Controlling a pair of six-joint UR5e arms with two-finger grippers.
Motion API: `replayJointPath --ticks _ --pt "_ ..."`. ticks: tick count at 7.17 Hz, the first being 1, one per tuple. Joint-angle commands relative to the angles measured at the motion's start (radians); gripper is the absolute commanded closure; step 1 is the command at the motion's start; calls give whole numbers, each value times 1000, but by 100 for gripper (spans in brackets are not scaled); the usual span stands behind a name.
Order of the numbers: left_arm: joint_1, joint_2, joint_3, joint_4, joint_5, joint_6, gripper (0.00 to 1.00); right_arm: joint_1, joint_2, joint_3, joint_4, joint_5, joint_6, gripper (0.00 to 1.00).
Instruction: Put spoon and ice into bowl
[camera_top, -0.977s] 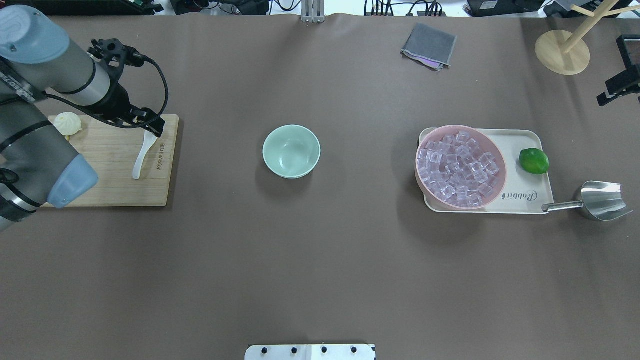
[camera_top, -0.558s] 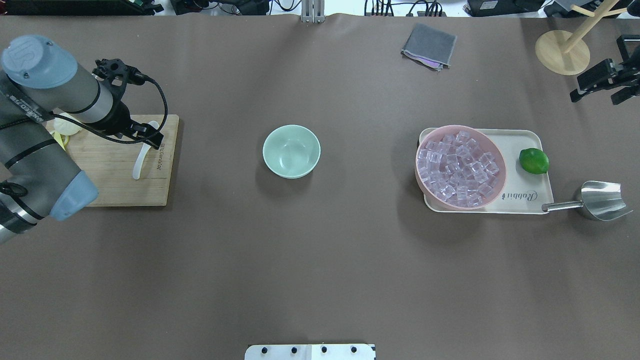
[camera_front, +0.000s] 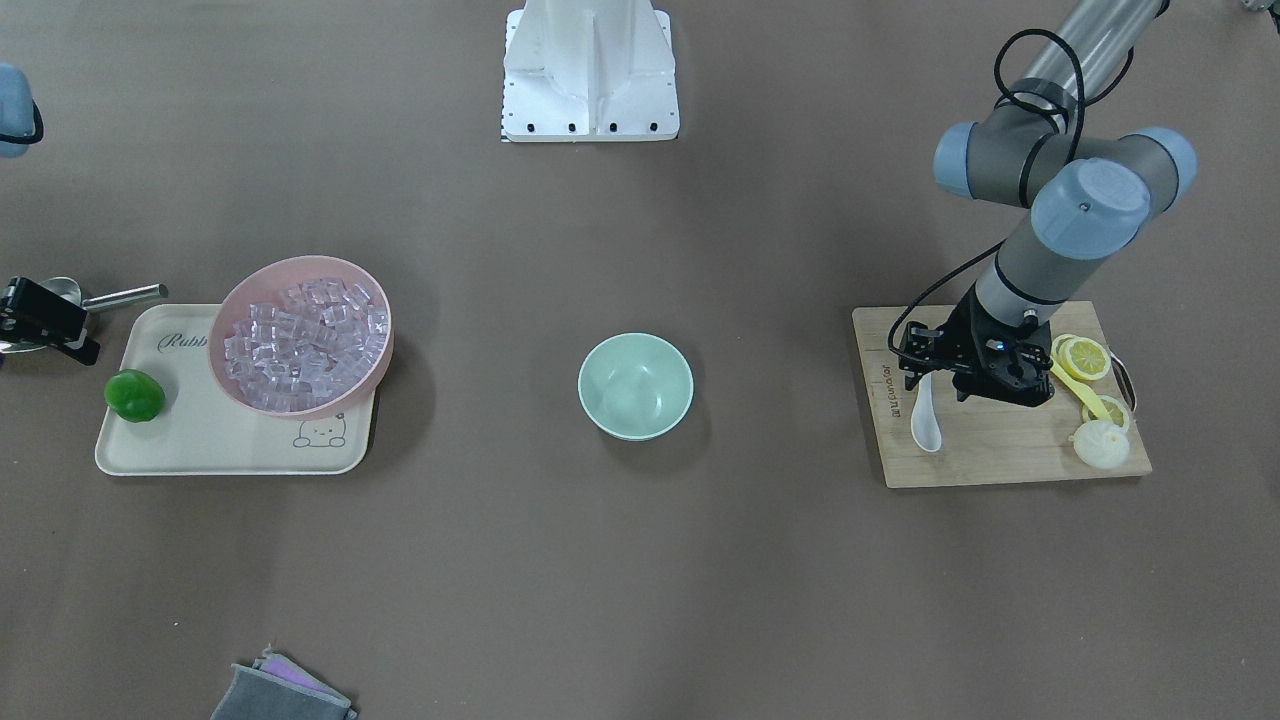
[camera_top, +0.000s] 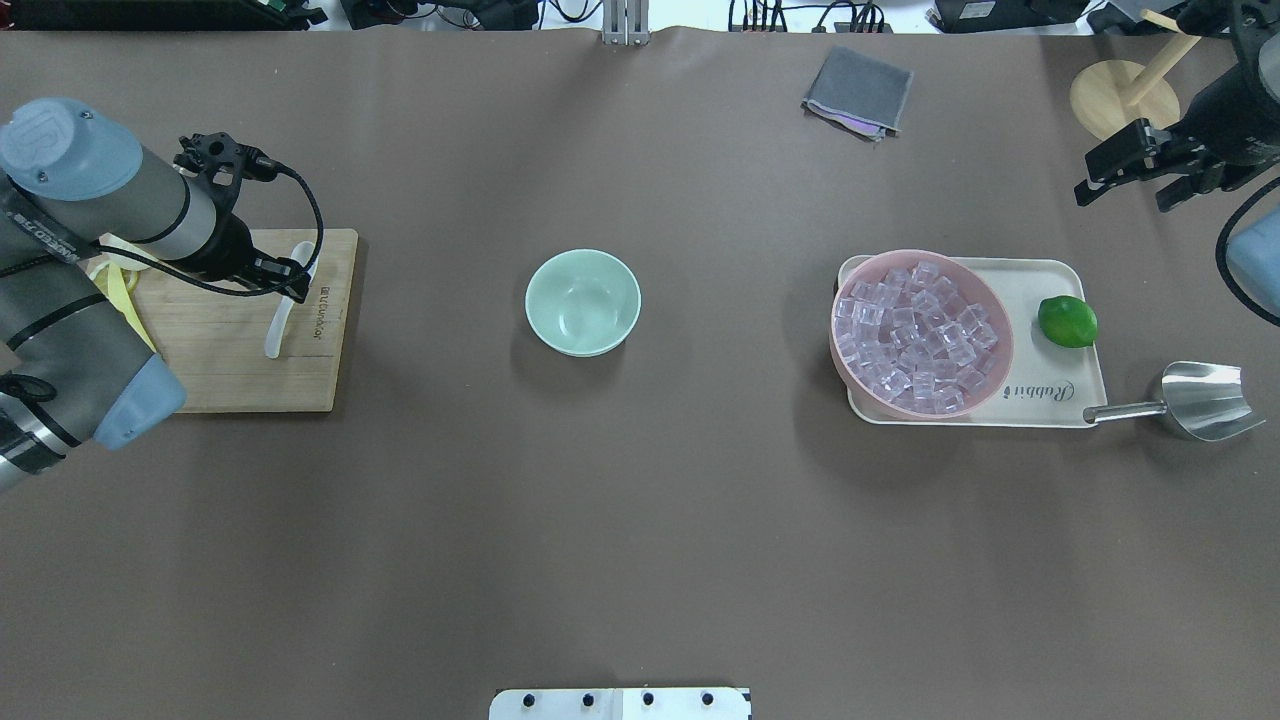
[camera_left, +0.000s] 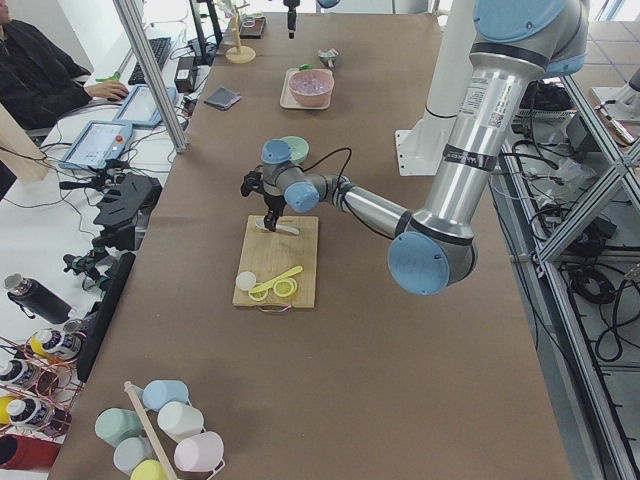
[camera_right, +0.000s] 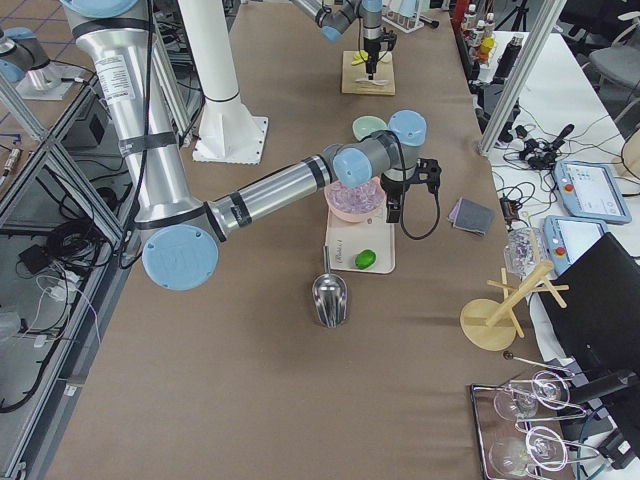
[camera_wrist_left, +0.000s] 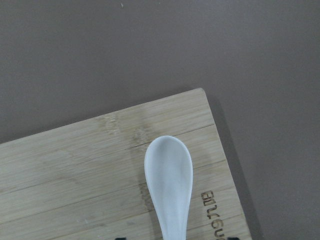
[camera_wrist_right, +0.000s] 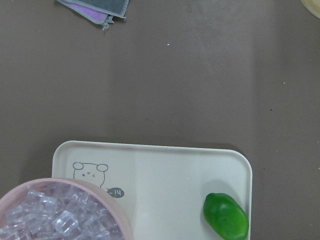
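**Inspector:** Position of the spoon (camera_wrist_left: 168, 185) relative to the bowl (camera_top: 583, 302)?

**Assessor:** It lies flat on the wooden board (camera_top: 230, 370), well apart from the bowl on the robot's left side. The scoop end points away from the robot and the handle runs back toward it. The bowl holds nothing.

**Inspector:** State of the left tool (camera_top: 290, 275)?

**Assessor:** It hangs directly over the spoon. In the wrist view two dark tips show at the bottom edge, one on either side of the handle and apart from it. The jaws are judged parted and gripping nothing.

**Inspector:** Handling properties?

**Assessor:** The spoon is judged light, rigid and glossy, so likely slippery, and chippable if it is ceramic. The flat handle just behind the scoop is the recommended hold, pinched across its width. The rounded scoop would probably squirt out of the jaws.

**Inspector:** And the ice (camera_top: 915, 330)?

**Assessor:** It is heaped in the pink bowl (camera_top: 1005, 340), well apart from the green bowl on the opposite side. The cubes are small, hard and slick, so pinching them singly looks unreliable. The steel scoop (camera_top: 1205, 400) lies on the desk (camera_top: 640, 520) further out the same way.

**Inspector:** Right tool (camera_top: 1122, 198)?

**Assessor:** It is raised beyond the pink bowl, with its jaws apparently spread and nothing held.
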Motion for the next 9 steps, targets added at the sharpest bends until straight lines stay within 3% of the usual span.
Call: replayJointPath --ticks 1,5,6,8,9 --pt "2 8 2 -3 0 1 47 -7 9 0 0 -2 2 0" --pt "31 10 10 -3 2 -2 47 -10 9 0 1 -2 2 0" --pt "32 10 10 -3 2 -2 52 -10 9 2 0 -2 2 0" --pt "32 16 10 -3 2 1 93 -11 9 2 0 -2 2 0" --pt "32 19 8 -4 2 1 100 -11 9 2 0 -2 2 0"
